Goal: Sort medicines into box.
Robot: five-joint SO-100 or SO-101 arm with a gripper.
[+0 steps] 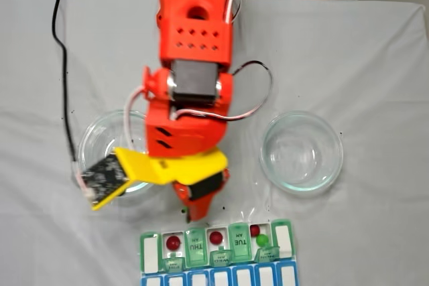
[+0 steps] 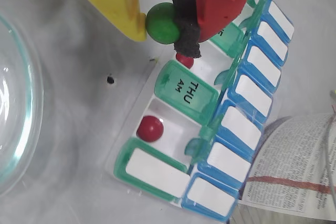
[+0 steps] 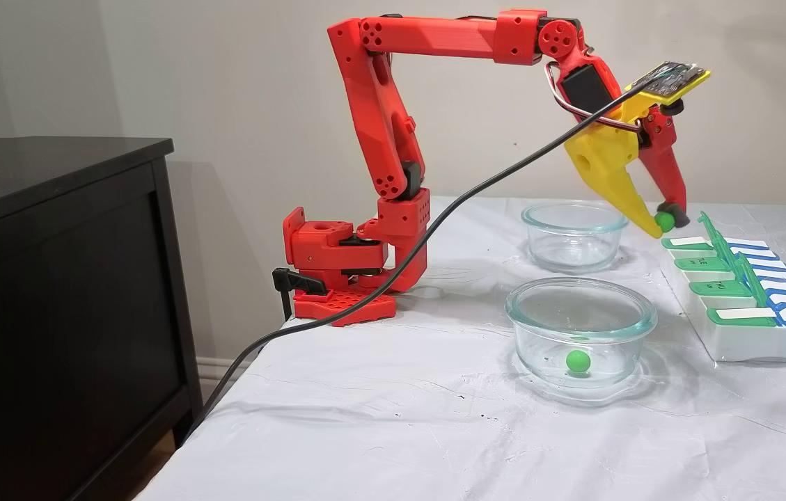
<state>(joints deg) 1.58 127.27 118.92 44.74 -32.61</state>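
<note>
In a fixed view from above, my gripper [image 1: 194, 213] hangs just at 12 o'clock of the box [image 1: 151, 246], whose open green cells already hold two red pills [image 1: 173, 241] and a red-green pair [image 1: 259, 235].

In the wrist view, the yellow and red fingers are clamped on a green pill [image 2: 163, 23], poised over the box's [image 2: 152, 171] near edge; a red pill [image 2: 150, 128] sits at 6 o'clock of it.

In another fixed view, the pinched pill [image 3: 664, 221] hovers above the box's [image 3: 741, 344] far end, and one more green pill [image 3: 578, 360] waits in the near glass dish [image 3: 580, 309]. I'd centre over an open cell and drop low before releasing, lest it bounce out.
</note>
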